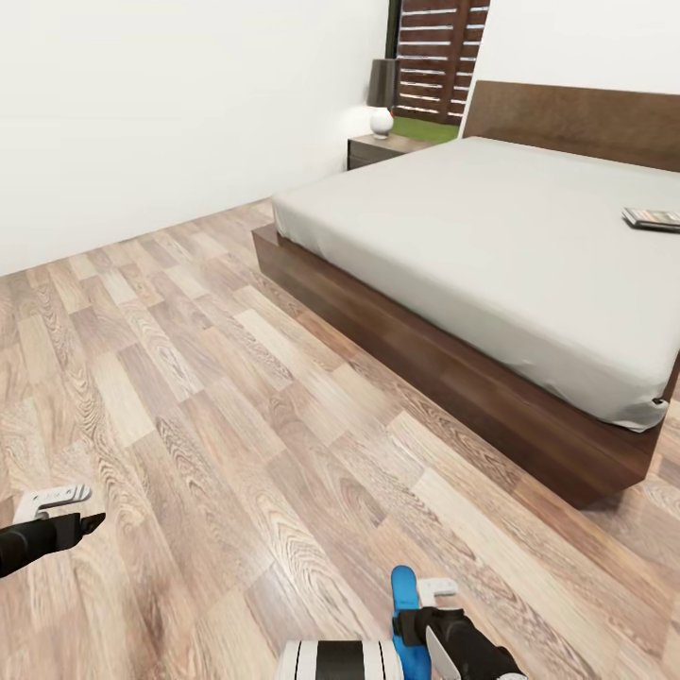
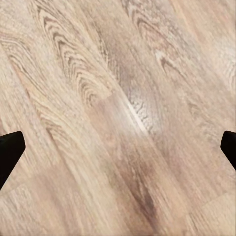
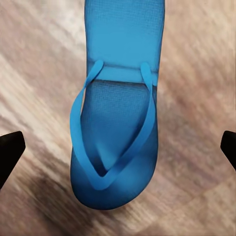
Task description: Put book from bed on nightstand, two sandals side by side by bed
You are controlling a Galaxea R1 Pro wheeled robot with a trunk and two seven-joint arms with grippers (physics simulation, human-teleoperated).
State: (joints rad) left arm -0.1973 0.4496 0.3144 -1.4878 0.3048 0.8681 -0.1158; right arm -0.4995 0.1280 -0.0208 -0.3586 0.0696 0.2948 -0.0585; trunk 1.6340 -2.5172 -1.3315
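**Right tool spread wide over a blue sandal on the floor**

The right tool (image 3: 118, 147) hangs with its fingers (image 3: 10, 150) spread wide, one dark tip at each side of the wrist view, and nothing between them but the sandal (image 3: 115, 113) below. That bright blue sandal lies flat on the wooden floor (image 1: 236, 397), straps up. In the head view its blue end (image 1: 404, 604) peeks out just beside the right arm. The left tool (image 1: 57, 515) is also wide apart, over bare floor planks (image 2: 118, 118), well away from the sandal. Further off stands the bed (image 1: 491, 236), its dark frame along open floor. The book (image 1: 652, 219) lies on the mattress near the far side. A nightstand (image 1: 378, 148) sits beside the headboard, carrying a lamp (image 1: 382, 97).
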